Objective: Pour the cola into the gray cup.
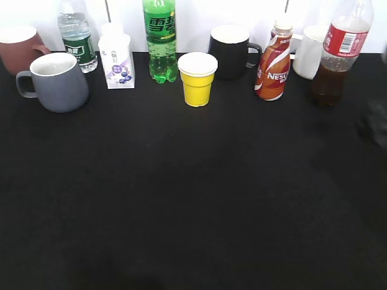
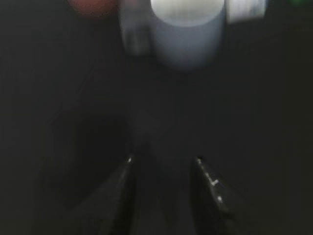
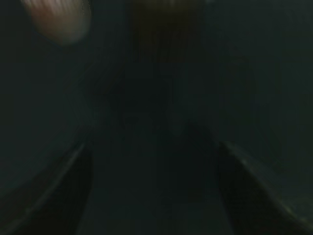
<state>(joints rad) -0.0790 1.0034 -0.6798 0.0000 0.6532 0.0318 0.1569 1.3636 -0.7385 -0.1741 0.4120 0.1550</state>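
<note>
The cola bottle (image 1: 338, 54), dark liquid with a red label, stands at the back right of the black table. The gray cup (image 1: 60, 81), handle to the left, stands at the back left. Neither gripper clearly shows in the exterior view. In the blurred left wrist view my left gripper (image 2: 164, 161) is open and empty, and the gray cup (image 2: 188, 34) is straight ahead, well apart from the fingers. In the dark, blurred right wrist view my right gripper (image 3: 152, 144) is wide open and empty, with the cola's brown body (image 3: 164, 29) ahead of it.
Along the back stand a reddish-brown mug (image 1: 18, 48), a water bottle (image 1: 77, 36), a white carton (image 1: 116, 60), a green soda bottle (image 1: 160, 42), a yellow cup (image 1: 198, 78), a black mug (image 1: 233, 51), a Nescafe bottle (image 1: 273, 60) and a white mug (image 1: 309, 51).
</note>
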